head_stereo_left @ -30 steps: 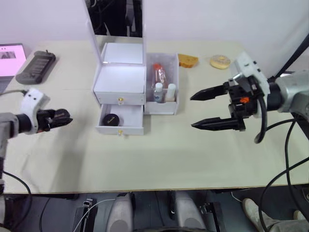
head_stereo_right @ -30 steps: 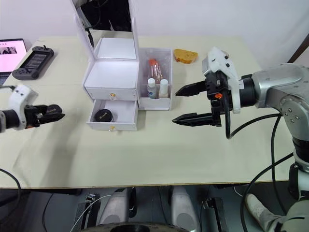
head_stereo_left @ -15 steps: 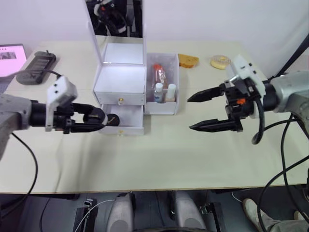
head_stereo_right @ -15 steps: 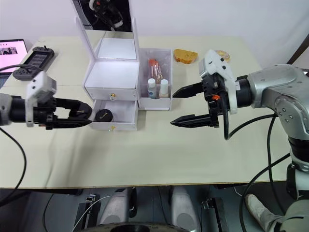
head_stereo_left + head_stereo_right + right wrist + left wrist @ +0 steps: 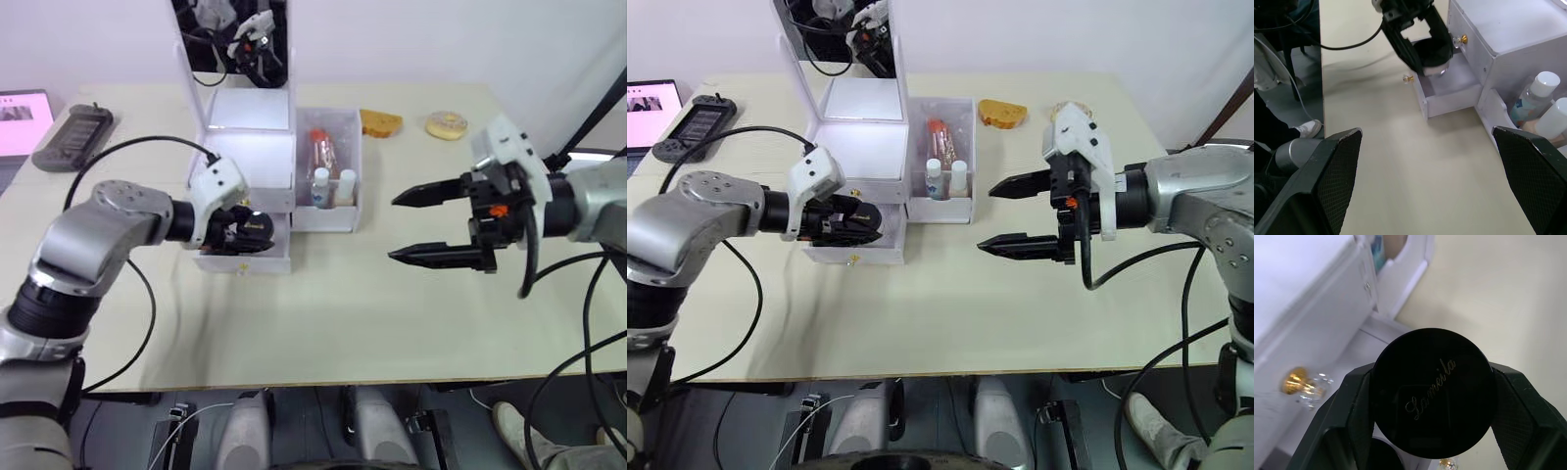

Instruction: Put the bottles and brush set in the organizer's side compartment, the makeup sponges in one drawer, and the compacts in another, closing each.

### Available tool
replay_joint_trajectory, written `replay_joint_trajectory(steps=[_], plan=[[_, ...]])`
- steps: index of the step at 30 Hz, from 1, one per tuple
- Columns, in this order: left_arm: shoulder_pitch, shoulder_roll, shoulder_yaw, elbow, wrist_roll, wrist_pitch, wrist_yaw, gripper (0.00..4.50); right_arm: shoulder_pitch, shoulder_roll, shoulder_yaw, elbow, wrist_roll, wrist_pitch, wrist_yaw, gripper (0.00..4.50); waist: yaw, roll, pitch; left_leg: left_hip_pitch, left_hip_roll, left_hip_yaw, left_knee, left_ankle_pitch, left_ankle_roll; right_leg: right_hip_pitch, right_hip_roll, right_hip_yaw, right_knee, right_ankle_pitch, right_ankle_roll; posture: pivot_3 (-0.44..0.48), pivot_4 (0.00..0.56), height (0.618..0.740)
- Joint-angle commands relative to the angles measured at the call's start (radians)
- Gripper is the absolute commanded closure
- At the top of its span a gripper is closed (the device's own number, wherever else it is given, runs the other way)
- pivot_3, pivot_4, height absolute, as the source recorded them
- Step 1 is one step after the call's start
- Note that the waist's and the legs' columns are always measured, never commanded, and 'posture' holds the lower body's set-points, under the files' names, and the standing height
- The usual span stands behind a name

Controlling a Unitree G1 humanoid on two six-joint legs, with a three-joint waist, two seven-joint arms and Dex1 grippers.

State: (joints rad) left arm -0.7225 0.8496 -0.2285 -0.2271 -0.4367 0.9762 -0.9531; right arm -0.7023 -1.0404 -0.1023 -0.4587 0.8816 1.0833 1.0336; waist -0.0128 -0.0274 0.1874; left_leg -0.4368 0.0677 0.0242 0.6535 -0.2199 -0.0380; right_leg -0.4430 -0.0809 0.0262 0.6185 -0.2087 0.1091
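My left tool (image 5: 257, 227) holds a black compact (image 5: 1434, 391) flat, right over the open lower drawer (image 5: 277, 240) where the other one lies, while my right tool (image 5: 438, 223) waits wide open above the worktop (image 5: 323, 313).

Light: bright, even, seemingly from overhead.
Shadows: soft and short on the worktop (image 5: 323, 323).
Glare: organizer (image 5: 245, 157) top washes out white.
Blur: left wrist view soft behind the sharp compact (image 5: 1434, 391).
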Motion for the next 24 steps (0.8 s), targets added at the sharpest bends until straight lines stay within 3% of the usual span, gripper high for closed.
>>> replay_joint_trajectory(steps=[1, 8, 21, 24], plan=[[-0.045, -0.002, -0.023, 0.010, 0.047, -0.016, 0.007, 1.83, -0.004, -0.011, -0.041, -0.030, 0.026, 0.002, -0.025, 0.00, 0.001, 0.000, 0.000, 0.000, 0.000, 0.000, 0.000, 0.000, 0.000, 0.000, 0.000, 0.000, 0.000, 0.000, 0.000, 0.000, 0.150, 0.740], [-0.065, -0.046, -0.056, 0.054, 0.110, -0.037, 0.031, 1.83, 0.000, -0.011, -0.046, -0.036, 0.047, 0.001, -0.055, 0.00, 0.001, 0.000, 0.000, 0.000, 0.000, 0.000, 0.001, 0.000, 0.000, 0.001, 0.000, 0.000, 0.000, 0.000, 0.000, 0.000, 0.150, 0.740], [-0.073, -0.093, -0.041, 0.052, 0.113, -0.009, 0.062, 1.83, 0.004, -0.019, -0.058, -0.041, 0.089, 0.008, -0.087, 0.00, 0.001, 0.000, 0.000, 0.000, 0.000, 0.000, 0.001, 0.000, 0.000, 0.001, 0.000, 0.000, 0.000, 0.000, 0.000, 0.000, 0.150, 0.740], [-0.074, -0.091, -0.041, 0.049, 0.111, 0.003, 0.060, 0.36, 0.006, -0.022, -0.060, -0.040, 0.092, 0.006, -0.084, 0.00, 0.001, 0.000, 0.000, 0.000, 0.000, 0.000, 0.001, 0.000, 0.000, 0.001, 0.000, 0.000, 0.000, 0.000, 0.000, 0.000, 0.150, 0.740]])
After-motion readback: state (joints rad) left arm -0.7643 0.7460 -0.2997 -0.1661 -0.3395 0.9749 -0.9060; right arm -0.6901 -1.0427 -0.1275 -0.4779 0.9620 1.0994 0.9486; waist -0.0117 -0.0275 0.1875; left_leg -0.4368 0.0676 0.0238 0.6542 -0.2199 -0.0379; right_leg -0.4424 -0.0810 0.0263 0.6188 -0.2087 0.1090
